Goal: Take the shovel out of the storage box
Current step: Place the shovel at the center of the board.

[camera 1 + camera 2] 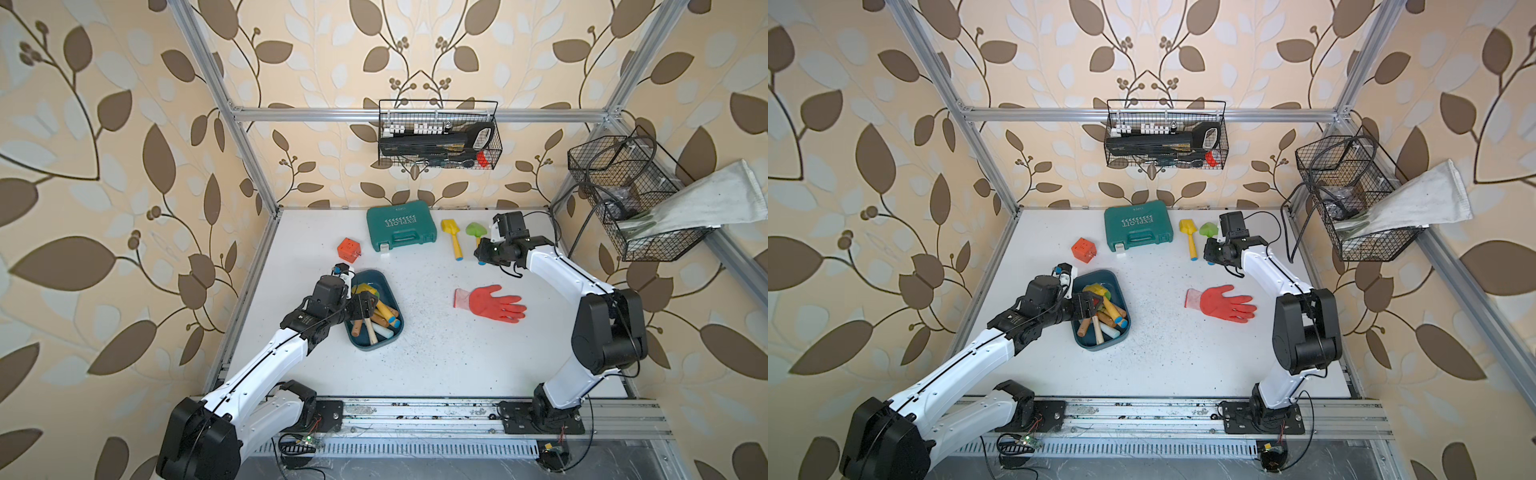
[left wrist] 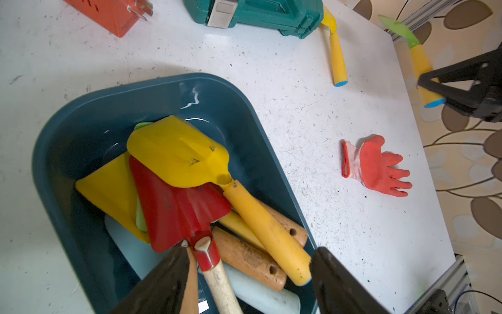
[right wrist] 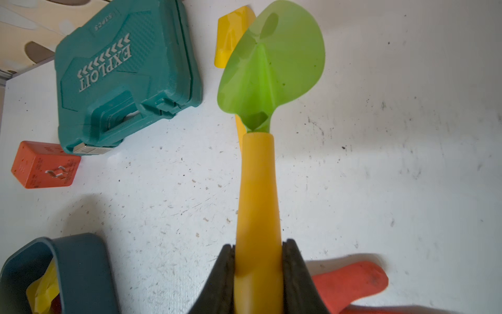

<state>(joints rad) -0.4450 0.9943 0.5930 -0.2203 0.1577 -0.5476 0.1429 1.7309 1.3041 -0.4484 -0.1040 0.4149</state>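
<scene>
The dark teal storage box sits at the table's left and holds several toy shovels. A yellow shovel lies on top, over a red shovel and wooden handles. My left gripper hovers over the handle end of the box. It is open, its fingers spread either side of the handles and holding nothing. At the back right, my right gripper is shut on the yellow handle of a green shovel above the table. Another yellow shovel lies on the table beside it.
A green hard case lies at the back, with an orange plug cube to its left. A red glove lies right of centre. Black wire baskets hang on the back rail and the right rail.
</scene>
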